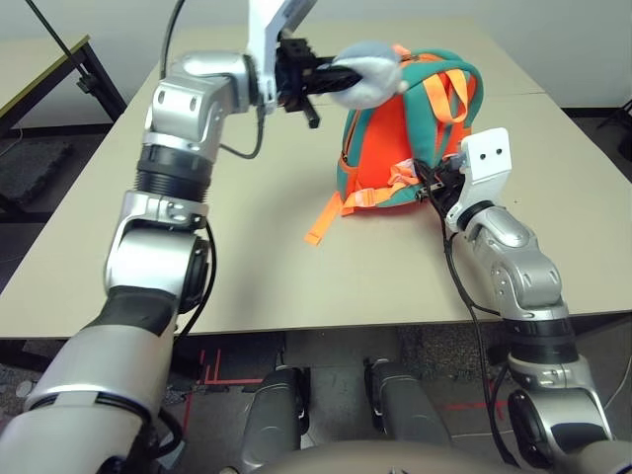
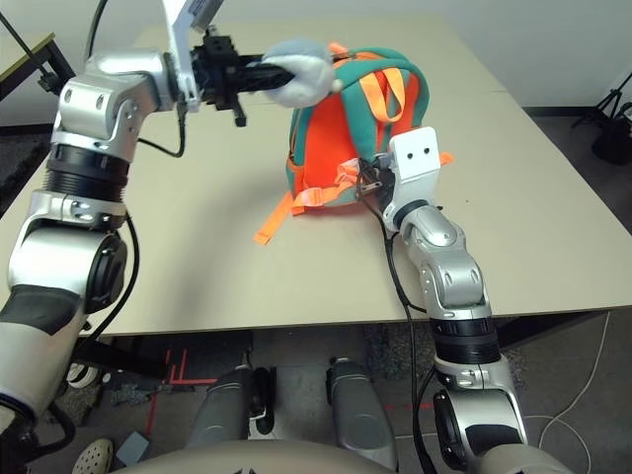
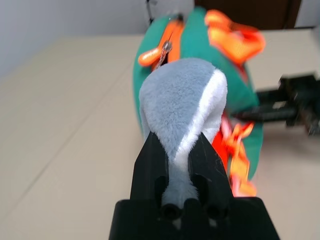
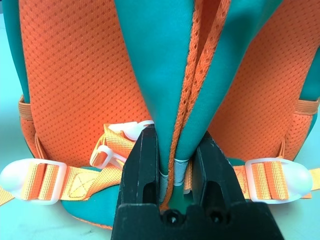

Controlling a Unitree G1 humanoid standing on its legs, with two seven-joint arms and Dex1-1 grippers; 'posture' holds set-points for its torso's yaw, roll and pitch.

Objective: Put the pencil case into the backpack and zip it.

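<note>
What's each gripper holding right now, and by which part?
Left gripper pinches the grey-white plush pencil case by its narrow end; right gripper clamps the orange-and-teal backpack's teal shoulder strap near its base.

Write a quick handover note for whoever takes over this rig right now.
Left tool: shut on the plush pencil case, held up above the table.
Right tool: shut on a teal strap low on the backpack's near side.
Backpack: upright mid-table, straps facing the robot, orange zipper pull at the top.
Pencil case: in the left tool, outside the backpack.
Done: backpack held at one place.
Left: put the case in, then zip the backpack; I can't tell how far the zipper is closed.
</note>
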